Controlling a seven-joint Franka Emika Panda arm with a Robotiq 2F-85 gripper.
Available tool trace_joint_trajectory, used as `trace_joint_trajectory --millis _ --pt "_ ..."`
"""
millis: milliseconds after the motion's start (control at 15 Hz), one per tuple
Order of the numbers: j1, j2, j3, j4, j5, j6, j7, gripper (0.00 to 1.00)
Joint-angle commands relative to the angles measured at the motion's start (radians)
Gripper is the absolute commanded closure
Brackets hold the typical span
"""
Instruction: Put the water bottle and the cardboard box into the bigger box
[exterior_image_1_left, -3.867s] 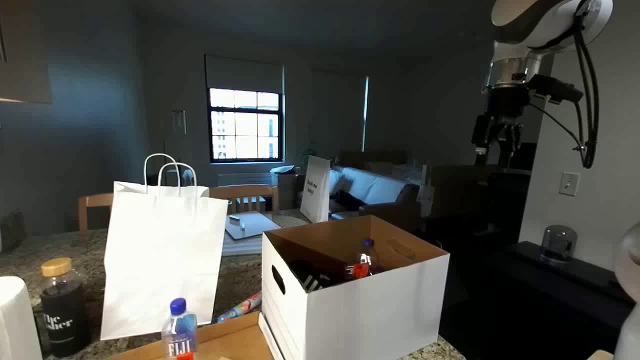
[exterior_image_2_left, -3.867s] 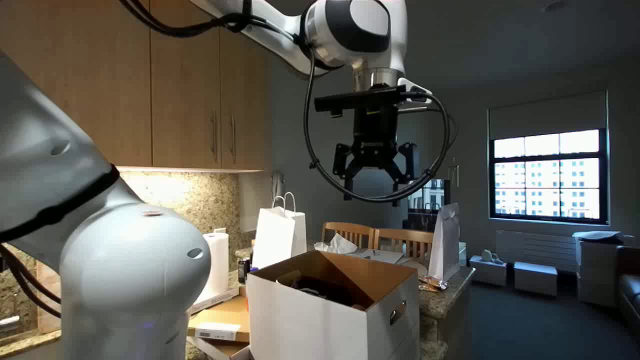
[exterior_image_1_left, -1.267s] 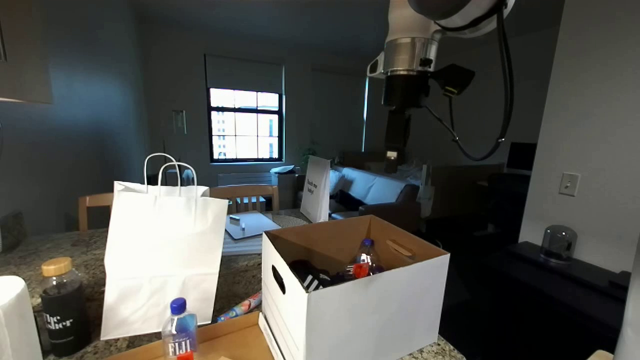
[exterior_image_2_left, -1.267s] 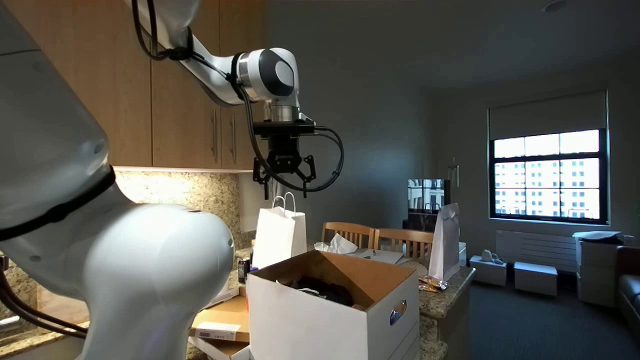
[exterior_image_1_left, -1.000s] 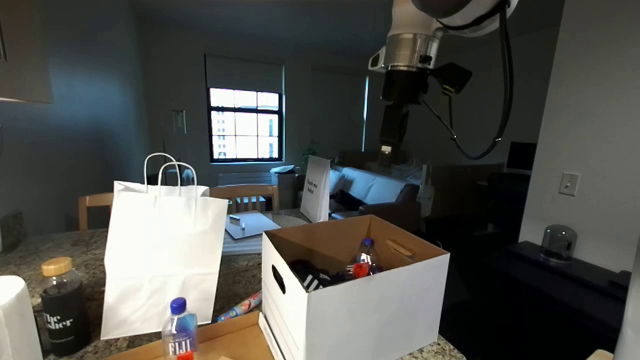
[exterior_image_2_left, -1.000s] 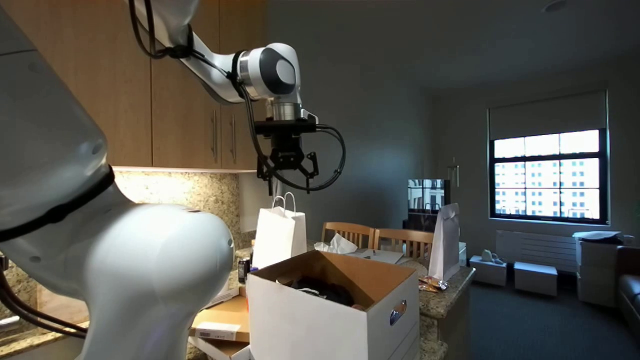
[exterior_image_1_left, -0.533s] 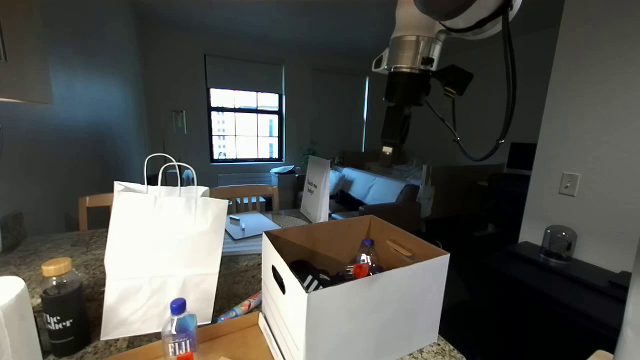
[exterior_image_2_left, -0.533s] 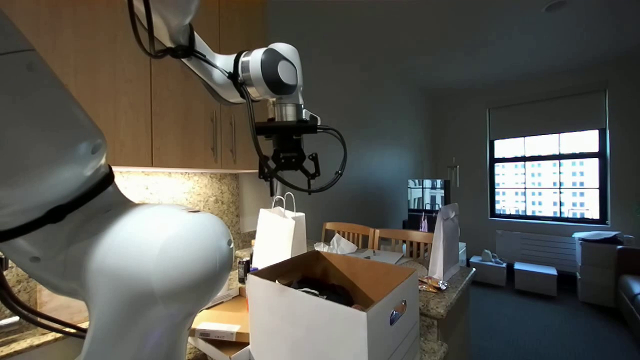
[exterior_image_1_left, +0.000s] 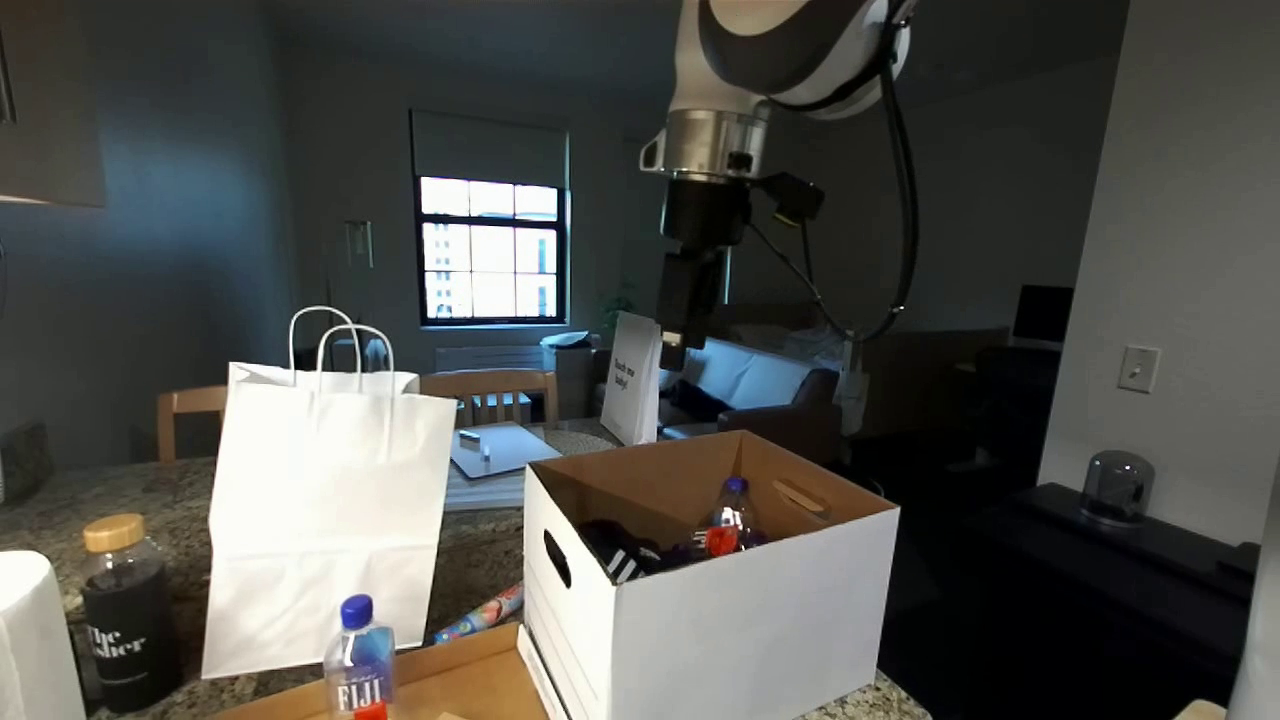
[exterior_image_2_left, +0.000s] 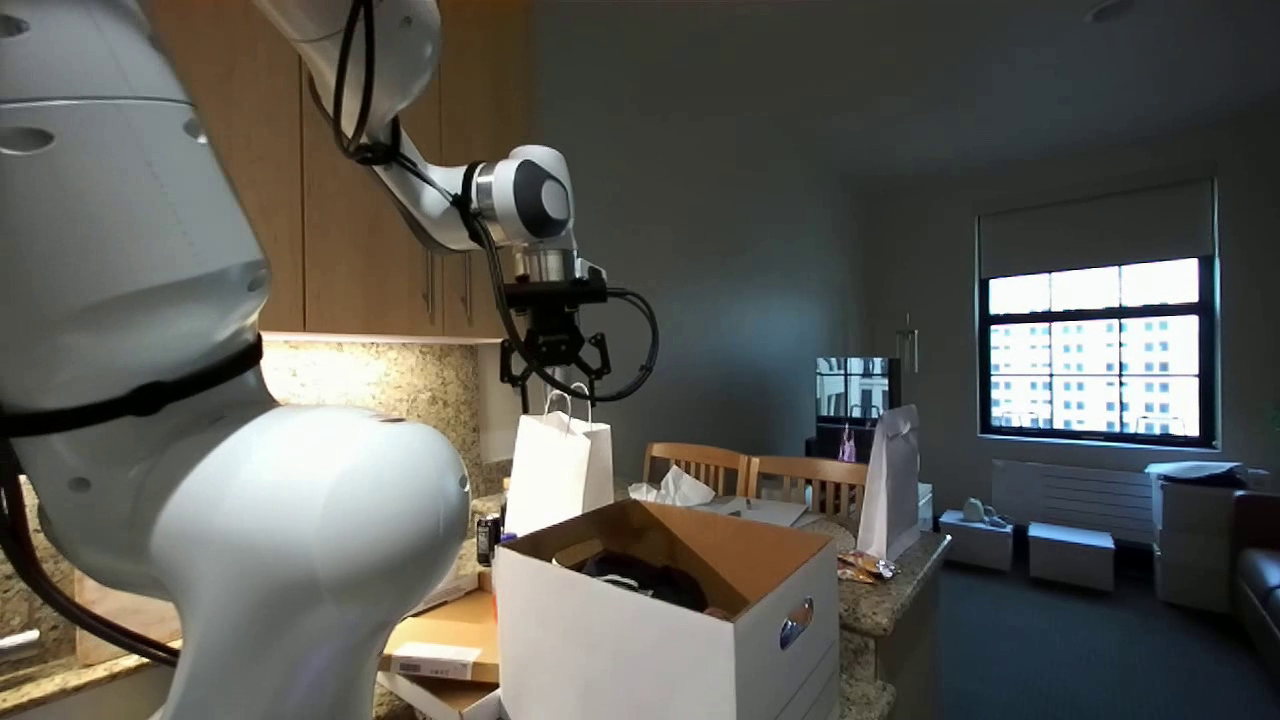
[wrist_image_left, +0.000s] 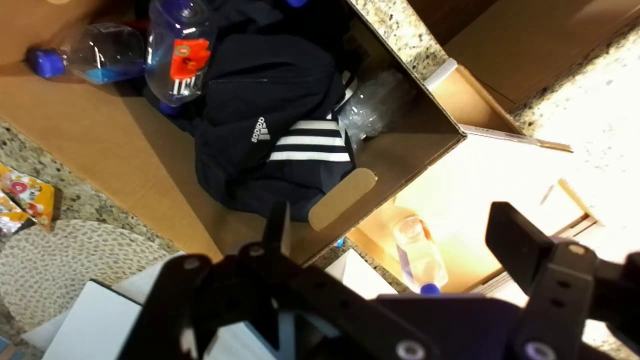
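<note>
- Pincer (wrist_image_left: 389, 215): spread wide, hanging well above the worktop (exterior_image_2_left: 895, 603).
- Bigger box (exterior_image_1_left: 740, 640): lower down, open-topped, with dark adidas-marked fabric (wrist_image_left: 270, 102) and clear bottles (wrist_image_left: 175, 65) inside.
- Water bottle (exterior_image_1_left: 360, 660): upright in a shallow cardboard tray (exterior_image_1_left: 480, 680), just beside the bigger box.
- Cardboard box (exterior_image_2_left: 452, 628): outside too, partly hidden by the bigger box.
- White paper bag (exterior_image_1_left: 325, 530) and wooden-lidded jar (exterior_image_1_left: 128, 625): farther along the worktop.

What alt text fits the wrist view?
Looking down past open, empty jaws: the bigger box, brown inside, holds dark fabric marked adidas and clear plastic bottles. Beyond its lower-right edge, the blue-capped water bottle stands in a cardboard tray.
</note>
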Motion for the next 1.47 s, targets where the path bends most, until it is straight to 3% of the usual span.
trace_joint_trajectory --millis 0,267,400,600,933,1200,1400 --pt "0.022 0.103 0.04 0.079 -0.013 0.002 -0.008 0.0" --pt "0.028 0.162 0.044 0.143 0.012 0.002 -0.034 0.0" --pt "0.025 0.195 0.061 0.172 -0.029 0.013 -0.041 0.0" --pt "0.035 0.244 0.07 0.208 -0.003 -0.04 -0.068 0.0" --pt "0.028 0.256 0.079 0.202 -0.007 -0.042 -0.038 0.0" --pt "0.04 0.269 0.112 0.181 -0.015 0.046 0.051 0.0" --pt "0.068 0.322 0.182 0.189 -0.056 0.141 0.137 0.0"
